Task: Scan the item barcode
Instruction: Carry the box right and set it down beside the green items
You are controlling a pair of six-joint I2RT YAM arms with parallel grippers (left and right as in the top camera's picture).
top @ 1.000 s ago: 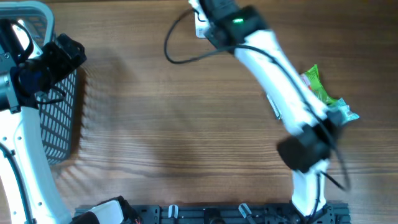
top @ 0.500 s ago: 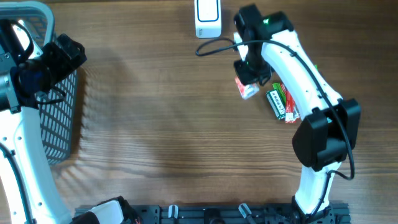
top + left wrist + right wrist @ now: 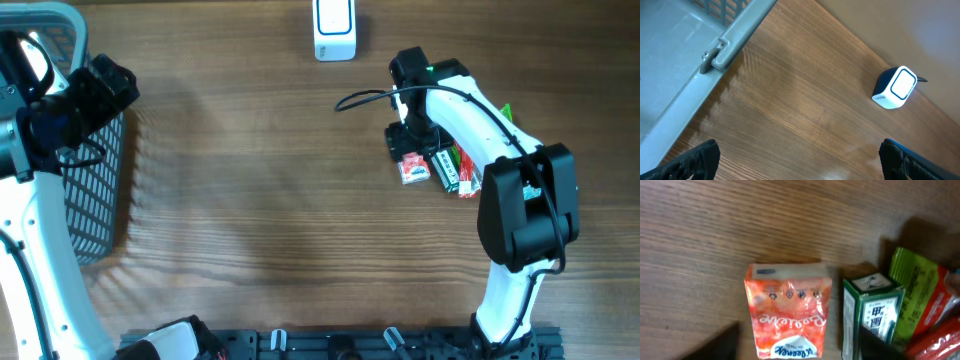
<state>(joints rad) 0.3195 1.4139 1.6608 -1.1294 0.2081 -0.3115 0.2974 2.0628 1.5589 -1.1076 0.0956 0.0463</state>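
The white scanner [image 3: 333, 28] stands at the table's far edge, and the left wrist view shows it too [image 3: 895, 88]. A red-orange packet [image 3: 414, 168] lies flat on the wood right of centre, its printed face up [image 3: 788, 311]. My right gripper [image 3: 412, 140] hovers just over it, open, with the fingertips [image 3: 715, 345] standing wider than the packet and not touching it. My left gripper [image 3: 100, 85] is open and empty at the far left [image 3: 805, 167], above bare wood.
A green box [image 3: 445, 167] lies right beside the packet [image 3: 871, 310], with a green and red pouch [image 3: 472, 172] against its far side. A grey mesh basket [image 3: 95, 170] stands at the left edge. The right arm's own black cable [image 3: 365, 97] loops over it.
The right arm swung down from the scanner with the red-orange packet, set it beside the green box, and its jaws opened off it. The left arm did not move.
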